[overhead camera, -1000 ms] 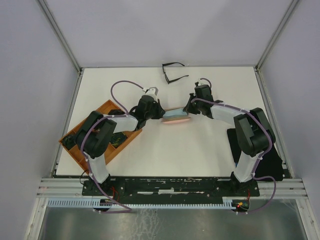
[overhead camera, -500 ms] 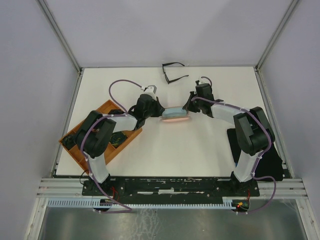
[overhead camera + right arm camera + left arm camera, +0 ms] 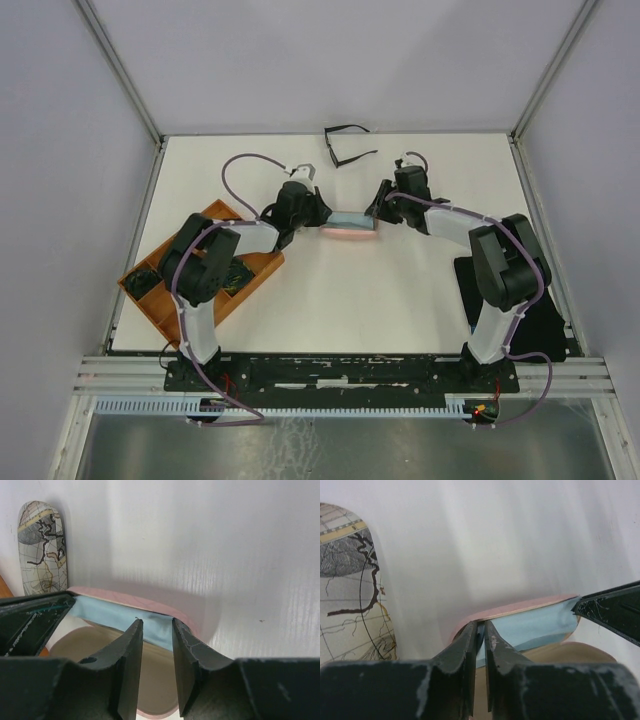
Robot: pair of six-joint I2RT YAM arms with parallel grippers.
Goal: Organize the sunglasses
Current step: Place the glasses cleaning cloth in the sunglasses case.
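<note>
A thin black-framed pair of sunglasses (image 3: 345, 146) lies open at the table's back edge, beyond both grippers. An open pink case (image 3: 351, 227) sits between the grippers, with a light-blue cloth (image 3: 535, 627) lying across its beige inside. My left gripper (image 3: 481, 632) is at the case's left end, shut on the edge of the cloth. My right gripper (image 3: 156, 627) is at the case's right end with its jaws a finger's width apart over the cloth (image 3: 112, 615), not pinching it. In the top view the left gripper (image 3: 316, 211) and the right gripper (image 3: 379, 207) face each other.
A map-patterned case (image 3: 42, 545) lies on the table left of the pink case, also in the left wrist view (image 3: 347, 605). An orange tray (image 3: 150, 300) with dark items stands at the left. A black pad (image 3: 466, 285) lies by the right arm's base.
Both grippers and the pink case have shifted a little toward the back of the table. The sunglasses have not moved.
</note>
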